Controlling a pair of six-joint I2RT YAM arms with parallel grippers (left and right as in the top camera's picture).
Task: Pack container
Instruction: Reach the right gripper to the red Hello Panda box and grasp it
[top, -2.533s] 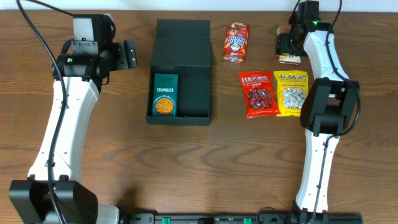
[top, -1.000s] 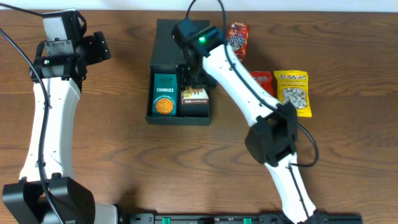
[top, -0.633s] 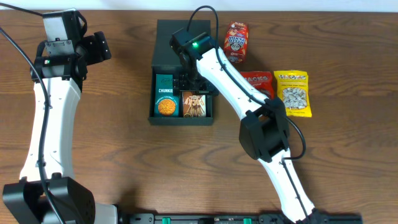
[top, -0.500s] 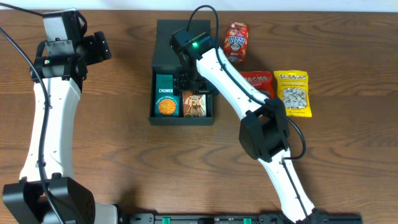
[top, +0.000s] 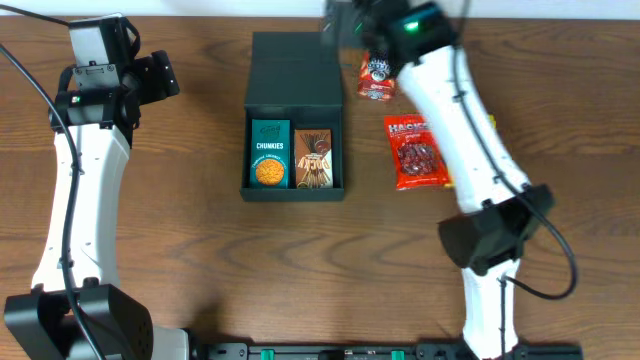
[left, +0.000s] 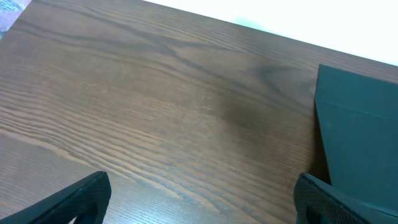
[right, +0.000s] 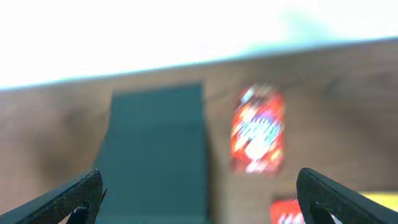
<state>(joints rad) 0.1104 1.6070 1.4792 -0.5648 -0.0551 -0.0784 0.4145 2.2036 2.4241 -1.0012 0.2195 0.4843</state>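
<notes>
A matte dark teal-black rectangular cardboard container (top: 294, 193) is seen from overhead on the brown wood-grain table (top: 200, 260), toward the far middle, with its hinged flap lid (top: 293, 58) folded back on the far side. Two packets are laid flat in it side by side: a teal "Chunkies" snack box (top: 269, 153) on the left and a brown chocolate-coloured packet (top: 314, 158) just beside it on the right. To the right of the container, apart from it, a small red snack packet (top: 378, 78) is found near the far edge, and a red "Hacks" bag (top: 413, 155) is placed nearer. A yellow bag (top: 491, 122) beyond the red bag is almost wholly covered by the white right arm (top: 460, 110), which is stretched from the near right toward the far edge and is blurred at its end. In the right wrist view, itself blurred, the right gripper (right: 208, 199) is shown with its two dark fingers (right: 68, 202) spread wide at the lower corners and nothing between them; the container and the small red packet are seen below it, well clear of the fingers. The left gripper (left: 202, 180) is held over bare table to the left of the container, its fingers likewise spread wide and empty, with only the container's lid edge caught at the right of the left wrist view.
</notes>
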